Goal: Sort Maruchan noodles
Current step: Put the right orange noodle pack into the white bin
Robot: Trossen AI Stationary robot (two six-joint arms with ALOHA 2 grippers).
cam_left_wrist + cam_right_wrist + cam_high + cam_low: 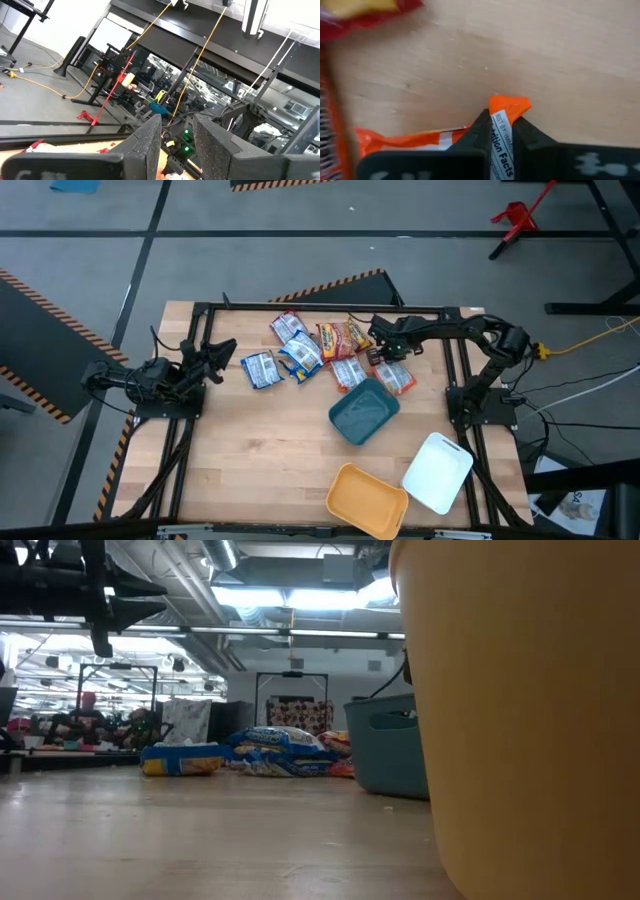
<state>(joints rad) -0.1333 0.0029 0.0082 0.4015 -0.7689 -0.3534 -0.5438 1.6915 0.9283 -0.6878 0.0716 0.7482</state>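
Several Maruchan noodle packets lie flat at the table's far middle: blue-and-white ones (262,368) (300,355), red-yellow ones (345,337), a red-and-white one (348,372) and an orange one (395,378). My right gripper (383,352) points down over the far end of the orange packet (420,140) and is shut on it. My left gripper (215,360) waits at the table's left edge, raised and open, with nothing between its fingers (150,140). My right gripper pinches the orange packet between its two fingers by an end edge next to a corner (509,106), where the white nutrition label (501,131) shows. The fingers come from above, pointing down. The orange corner sticks out past the fingertips, and the rest of the packet lies on the wood.
A teal tray (365,412) stands just on the near side of the packets. An orange tray (367,500) and a white tray (438,472) sit at the near right edge. The orange tray's wall (520,720) fills the right of the low view. Bare wood shows at the near left.
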